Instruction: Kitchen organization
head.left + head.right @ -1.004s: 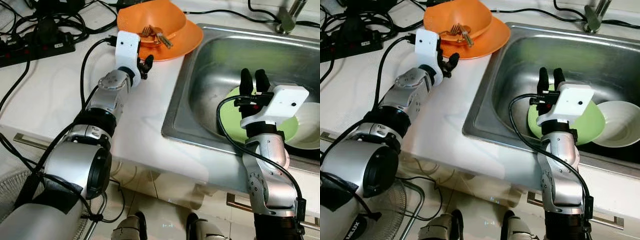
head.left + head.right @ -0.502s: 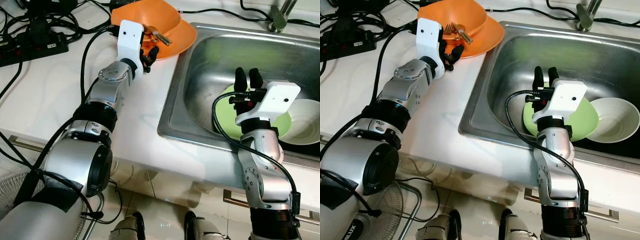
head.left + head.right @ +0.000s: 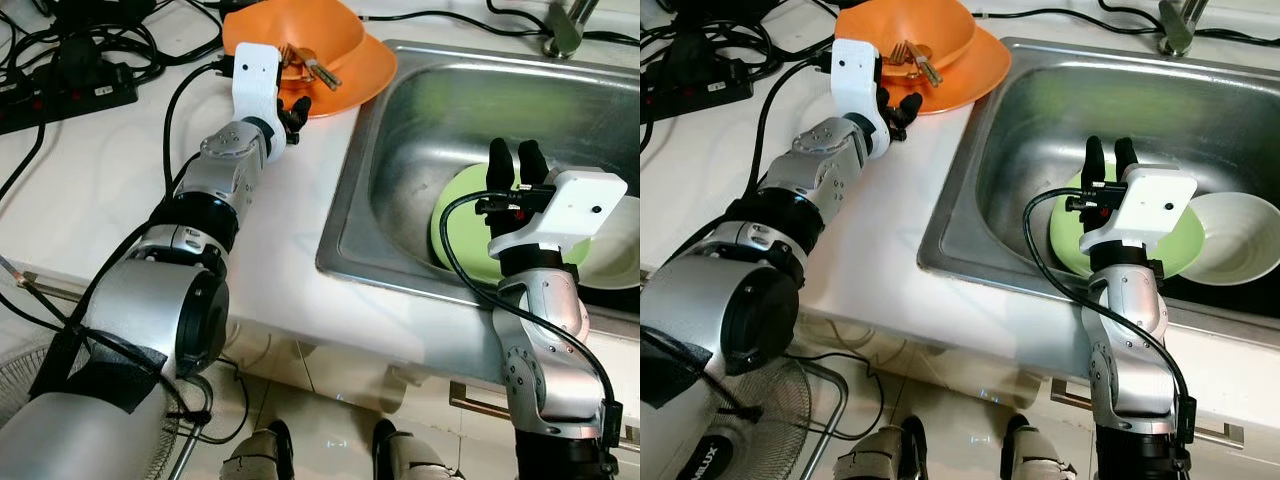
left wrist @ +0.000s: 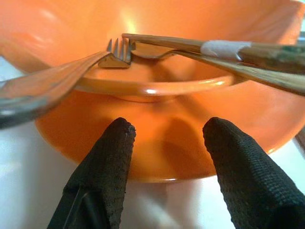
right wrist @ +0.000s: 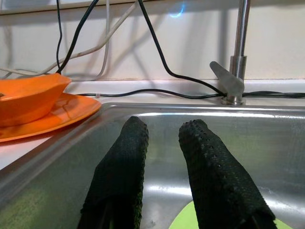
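An orange bowl (image 3: 300, 30) sits on an orange plate (image 3: 368, 70) at the back of the white counter. A fork and other wooden-handled cutlery (image 4: 119, 55) rest across the bowl's rim. My left gripper (image 3: 292, 108) is open at the plate's near rim, with the bowl's side (image 4: 167, 143) straight ahead between its fingers. Above the steel sink (image 3: 430, 110), my right gripper (image 3: 516, 160) hovers open and holds nothing. It is above a green plate (image 3: 460, 225), and a white bowl (image 3: 1235, 235) lies beside that plate.
A power strip (image 3: 60, 85) and several black cables lie on the counter to the left of the orange dishes. The faucet (image 5: 236, 62) stands at the sink's back edge. A fan grille (image 3: 770, 420) is on the floor at lower left.
The head view has shifted a little. My left gripper stays at the orange plate's rim, slightly closer. My right gripper remains over the green plate.
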### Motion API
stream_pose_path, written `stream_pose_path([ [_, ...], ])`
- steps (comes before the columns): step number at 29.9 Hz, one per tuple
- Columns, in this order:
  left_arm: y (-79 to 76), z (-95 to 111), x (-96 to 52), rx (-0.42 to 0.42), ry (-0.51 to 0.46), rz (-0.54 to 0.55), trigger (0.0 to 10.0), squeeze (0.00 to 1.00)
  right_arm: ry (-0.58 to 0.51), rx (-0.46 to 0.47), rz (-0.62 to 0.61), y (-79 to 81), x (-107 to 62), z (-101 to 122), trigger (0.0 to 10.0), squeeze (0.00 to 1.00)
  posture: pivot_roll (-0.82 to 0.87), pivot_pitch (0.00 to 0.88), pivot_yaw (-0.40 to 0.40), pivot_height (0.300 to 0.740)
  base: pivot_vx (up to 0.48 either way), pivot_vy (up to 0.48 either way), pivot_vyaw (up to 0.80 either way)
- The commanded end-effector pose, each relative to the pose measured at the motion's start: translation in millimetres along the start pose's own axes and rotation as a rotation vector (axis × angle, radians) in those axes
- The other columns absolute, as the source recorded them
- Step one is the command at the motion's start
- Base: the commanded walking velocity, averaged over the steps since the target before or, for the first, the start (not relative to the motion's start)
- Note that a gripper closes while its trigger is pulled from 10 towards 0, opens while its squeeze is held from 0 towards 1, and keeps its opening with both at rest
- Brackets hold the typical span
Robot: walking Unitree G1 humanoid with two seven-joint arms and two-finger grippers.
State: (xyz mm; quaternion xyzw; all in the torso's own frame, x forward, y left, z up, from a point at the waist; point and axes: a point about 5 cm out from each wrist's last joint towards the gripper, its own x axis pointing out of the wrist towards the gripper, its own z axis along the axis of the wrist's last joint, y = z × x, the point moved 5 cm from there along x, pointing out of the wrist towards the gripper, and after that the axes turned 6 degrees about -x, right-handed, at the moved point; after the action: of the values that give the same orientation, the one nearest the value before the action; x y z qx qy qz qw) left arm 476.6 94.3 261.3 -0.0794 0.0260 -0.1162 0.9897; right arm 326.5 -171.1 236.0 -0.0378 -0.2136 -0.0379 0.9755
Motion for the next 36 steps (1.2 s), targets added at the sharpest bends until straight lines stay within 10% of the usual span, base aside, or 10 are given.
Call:
stream_pose_path([
  [1,0.9,-8.0,-0.1,-0.060,0.066,-0.005,10.0,0.00,0.071,0.000,-0.016,-5.6,-5.5,-17.9,10.0,0.00,-0.17,0.263,0.104,0.740,0.000,0.000,0.00],
  [19,11.3,-37.1,-6.2,-0.046,0.260,0.021,10.0,0.00,0.074,0.026,-0.025,-3.2,1.8,-19.8,10.0,0.00,-0.11,0.246,0.127,0.740,0.000,0.000,0.00],
  [36,19.7,3.0,-14.5,-0.084,0.234,-0.020,10.0,0.00,0.058,0.046,-0.015,0.8,14.7,-21.3,10.0,0.00,-0.05,0.215,0.115,0.740,0.000,0.000,0.00],
])
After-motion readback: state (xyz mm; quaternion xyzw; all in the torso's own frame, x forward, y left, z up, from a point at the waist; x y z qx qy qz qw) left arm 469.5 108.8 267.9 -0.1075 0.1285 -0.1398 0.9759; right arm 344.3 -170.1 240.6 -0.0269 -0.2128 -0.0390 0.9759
